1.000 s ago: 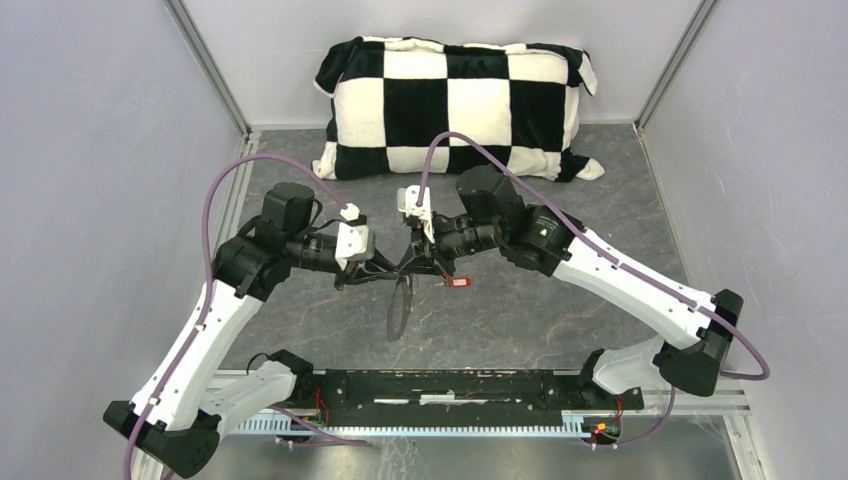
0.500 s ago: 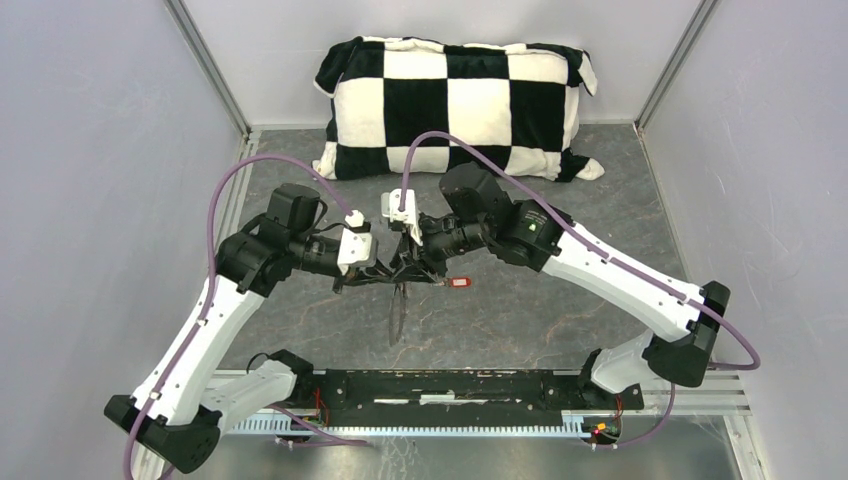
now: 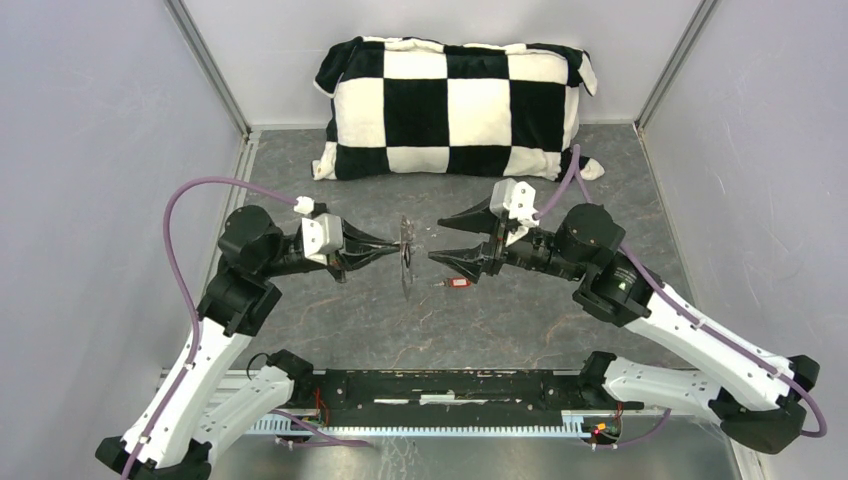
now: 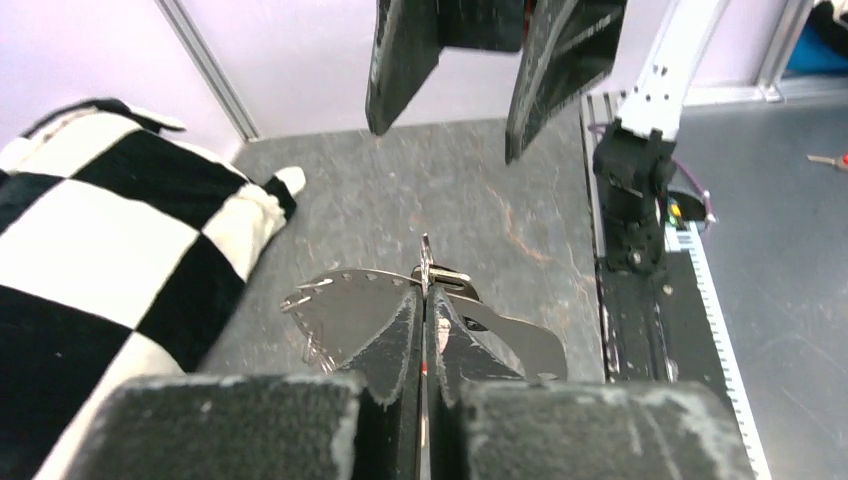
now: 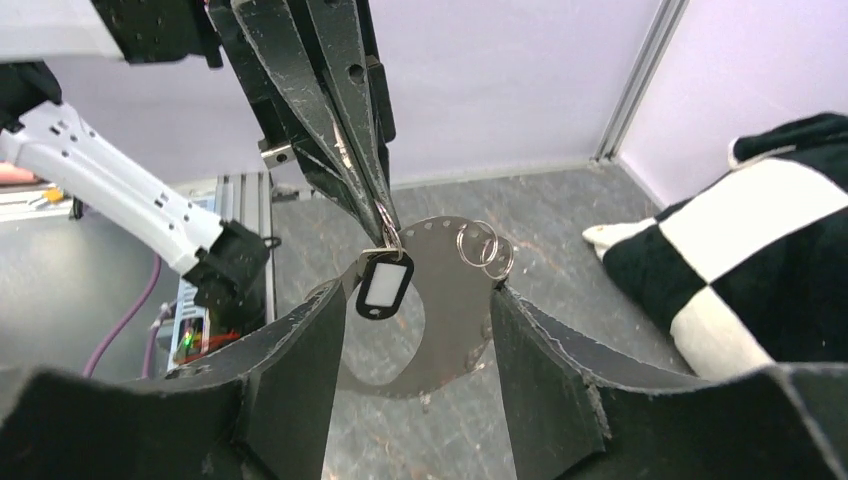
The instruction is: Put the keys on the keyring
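1. Top view: the left gripper (image 3: 396,249) pinches the keyring (image 3: 405,268), which hangs edge-on above the table (image 3: 560,310). The right gripper (image 3: 436,238) hovers just beside it, spread wide and empty. The red key (image 3: 458,283) lies on the table beneath the right gripper. Closing the right gripper on the held keyring looks like the step in hand.
2. Left wrist view: the left gripper's fingers (image 4: 400,330) are clenched on the keyring's rim. The right gripper's fingers (image 4: 405,60) stand apart and touch nothing. The held ring should be kept steady.
3. Right wrist view: the black key (image 5: 384,285), white-faced, hangs from the keyring (image 5: 445,290) just below the left gripper's tips, so 1 of 2 keys looks done. The right fingers (image 5: 300,350) flank the ring without contact.
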`<action>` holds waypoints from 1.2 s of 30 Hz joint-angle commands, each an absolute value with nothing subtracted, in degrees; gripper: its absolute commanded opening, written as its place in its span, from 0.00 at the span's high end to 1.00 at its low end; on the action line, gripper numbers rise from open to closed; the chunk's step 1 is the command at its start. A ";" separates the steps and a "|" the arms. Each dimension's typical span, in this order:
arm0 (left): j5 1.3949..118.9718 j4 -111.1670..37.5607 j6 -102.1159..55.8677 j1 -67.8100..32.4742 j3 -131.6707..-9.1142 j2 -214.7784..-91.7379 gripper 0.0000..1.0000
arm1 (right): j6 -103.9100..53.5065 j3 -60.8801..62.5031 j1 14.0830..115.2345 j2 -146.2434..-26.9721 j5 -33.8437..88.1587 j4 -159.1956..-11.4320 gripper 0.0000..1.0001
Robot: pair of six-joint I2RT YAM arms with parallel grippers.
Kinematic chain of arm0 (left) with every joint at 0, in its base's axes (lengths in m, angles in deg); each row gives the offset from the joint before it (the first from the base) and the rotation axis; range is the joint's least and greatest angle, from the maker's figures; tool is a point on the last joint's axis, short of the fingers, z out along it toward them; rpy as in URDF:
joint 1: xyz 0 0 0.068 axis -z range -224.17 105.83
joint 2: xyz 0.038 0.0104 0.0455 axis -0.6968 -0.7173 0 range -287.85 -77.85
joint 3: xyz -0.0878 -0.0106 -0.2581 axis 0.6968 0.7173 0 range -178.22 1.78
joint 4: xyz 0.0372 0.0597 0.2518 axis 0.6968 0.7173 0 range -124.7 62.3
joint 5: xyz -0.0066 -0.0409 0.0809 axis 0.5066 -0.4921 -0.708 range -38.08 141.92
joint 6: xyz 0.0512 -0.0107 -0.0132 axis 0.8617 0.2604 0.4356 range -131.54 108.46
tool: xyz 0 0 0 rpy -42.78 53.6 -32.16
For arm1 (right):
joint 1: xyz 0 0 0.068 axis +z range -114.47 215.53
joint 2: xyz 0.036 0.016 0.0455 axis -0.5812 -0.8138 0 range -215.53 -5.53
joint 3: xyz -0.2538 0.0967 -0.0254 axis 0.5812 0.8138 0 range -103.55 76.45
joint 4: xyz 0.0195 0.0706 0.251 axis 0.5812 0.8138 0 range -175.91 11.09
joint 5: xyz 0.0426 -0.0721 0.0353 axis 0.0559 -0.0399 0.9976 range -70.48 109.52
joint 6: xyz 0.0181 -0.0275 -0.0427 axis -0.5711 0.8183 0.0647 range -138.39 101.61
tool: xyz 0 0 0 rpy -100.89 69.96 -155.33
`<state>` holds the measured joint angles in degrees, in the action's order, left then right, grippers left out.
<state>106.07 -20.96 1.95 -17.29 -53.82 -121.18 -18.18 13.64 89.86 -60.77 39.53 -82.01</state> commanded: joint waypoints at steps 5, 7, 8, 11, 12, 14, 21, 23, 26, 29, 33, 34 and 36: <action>103.61 -37.32 -10.76 -17.10 -54.71 -122.01 0.98 | -20.32 15.56 90.28 -63.79 38.08 -92.92 0.36; 103.02 -37.71 -10.97 -17.10 -54.82 -122.06 0.98 | -20.25 15.78 90.55 -64.16 38.02 -93.97 0.37; 102.73 -37.77 -11.00 -17.10 -54.89 -122.06 0.98 | -20.32 15.73 90.69 -64.46 38.12 -94.26 0.38; 102.45 -37.63 -10.94 -17.10 -54.83 -122.15 0.98 | -20.58 15.81 91.15 -65.17 38.91 -95.09 0.38; 102.42 -37.53 -10.97 -17.10 -54.76 -122.16 0.98 | -20.73 15.80 91.23 -65.38 39.26 -95.25 0.38; 102.46 -37.43 -10.93 -17.10 -54.65 -122.07 0.98 | -20.86 15.80 91.39 -65.79 39.36 -95.24 0.38; 102.17 -37.34 -10.62 -17.10 -54.65 -121.91 0.98 | -21.26 15.45 91.61 -66.83 39.28 -95.13 0.39; 102.20 -37.21 -10.44 -17.10 -54.65 -121.80 0.98 | -21.38 15.53 91.74 -67.04 39.89 -95.38 0.40; 102.20 -36.99 -10.19 -17.09 -54.57 -121.71 0.98 | -21.51 15.29 91.79 -67.41 39.39 -95.54 0.46; 102.15 -36.90 -9.98 -17.10 -54.48 -121.54 0.98 | -21.61 14.96 91.90 -68.07 39.35 -95.56 0.47; 102.03 -36.60 -9.46 -17.10 -54.43 -121.40 0.98 | -21.56 14.78 92.61 -68.87 38.41 -95.90 0.47; 102.02 -36.43 -9.25 -17.05 -54.39 -121.36 0.98 | -21.42 14.79 92.70 -68.81 38.04 -96.07 0.48; 101.93 -36.14 -8.83 -17.10 -54.39 -121.27 0.98 | -21.08 14.79 93.01 -68.73 37.07 -96.35 0.53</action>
